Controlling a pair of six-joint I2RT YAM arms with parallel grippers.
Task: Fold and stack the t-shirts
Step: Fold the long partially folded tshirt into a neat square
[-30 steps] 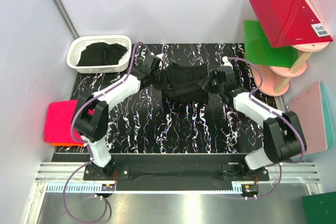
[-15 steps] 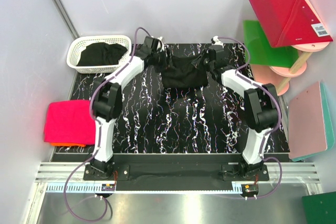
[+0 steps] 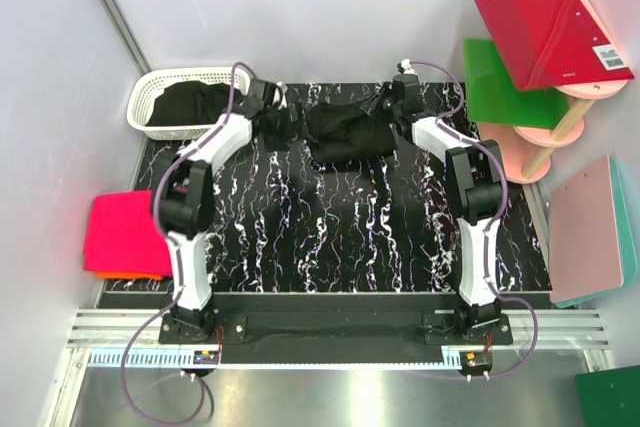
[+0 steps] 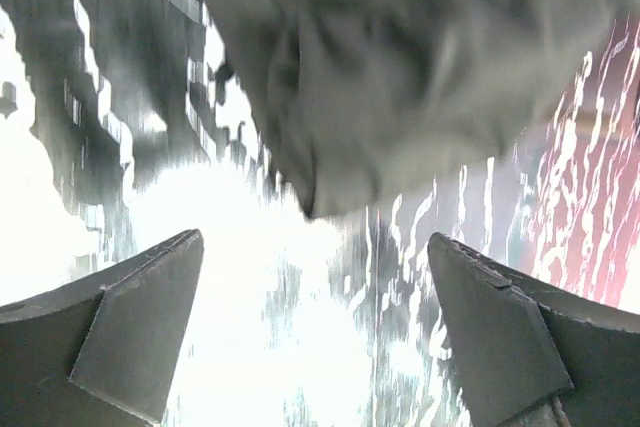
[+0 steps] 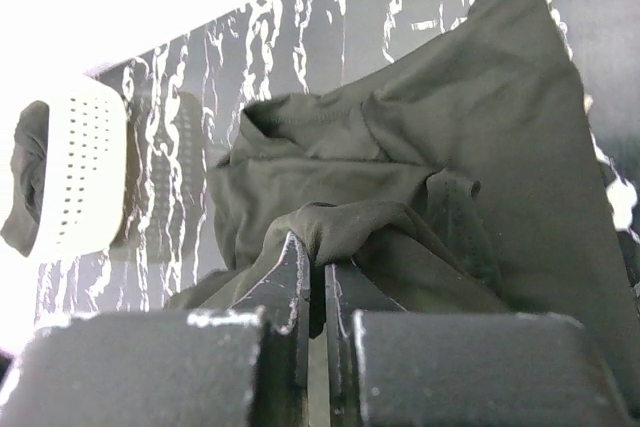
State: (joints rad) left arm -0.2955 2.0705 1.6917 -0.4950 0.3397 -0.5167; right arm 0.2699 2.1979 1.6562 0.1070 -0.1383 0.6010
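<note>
A black t-shirt [image 3: 348, 135] lies bunched at the far middle of the black marbled table [image 3: 340, 237]. My left gripper [image 3: 290, 127] is just left of it, open, with nothing between its fingers [image 4: 140, 327]; in the left wrist view the shirt's edge [image 4: 420, 67] hangs a little beyond my left gripper [image 4: 315, 317]. My right gripper [image 3: 385, 112] is at the shirt's far right corner, and the right wrist view shows my right gripper [image 5: 318, 247] shut on a fold of the black t-shirt [image 5: 480, 147]. A folded hot-pink t-shirt [image 3: 125, 232] lies on an orange one [image 3: 130, 274] at the left edge.
A white lattice basket [image 3: 150, 87] [image 5: 75, 167] holding black cloth [image 3: 195, 102] stands at the far left corner. Red [image 3: 550, 32] and green [image 3: 505, 82] boards rest on a pink stand [image 3: 560, 127] at the far right. A pink-and-teal board [image 3: 595, 232] lies on the right.
Both arms stretched to the far edge, carrying the black t-shirt with them. The left gripper opened and let go of the shirt, which sank onto the table. The right gripper kept its hold.
</note>
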